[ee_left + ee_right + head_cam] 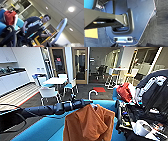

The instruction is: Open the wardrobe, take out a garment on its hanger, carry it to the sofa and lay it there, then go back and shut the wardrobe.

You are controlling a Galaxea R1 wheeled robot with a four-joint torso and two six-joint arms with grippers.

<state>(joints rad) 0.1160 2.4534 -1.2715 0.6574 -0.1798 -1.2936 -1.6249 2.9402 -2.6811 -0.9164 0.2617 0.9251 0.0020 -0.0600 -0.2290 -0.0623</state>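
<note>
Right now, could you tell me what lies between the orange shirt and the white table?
In the head view: the blue sofa's back, then dark carpet and white chairs, between shirt and table.

The garment [88, 123] is soft, matt orange cloth that falls in loose folds. Its hanger [93, 93] has a smooth, pale hook with a plastic look. The sofa [47, 129] is covered in matt, bright blue upholstery. The left arm [53, 108] has a smooth black casing with a slight sheen. The floor [160, 31] is rough, dark carpet with a ribbed weave.
</note>
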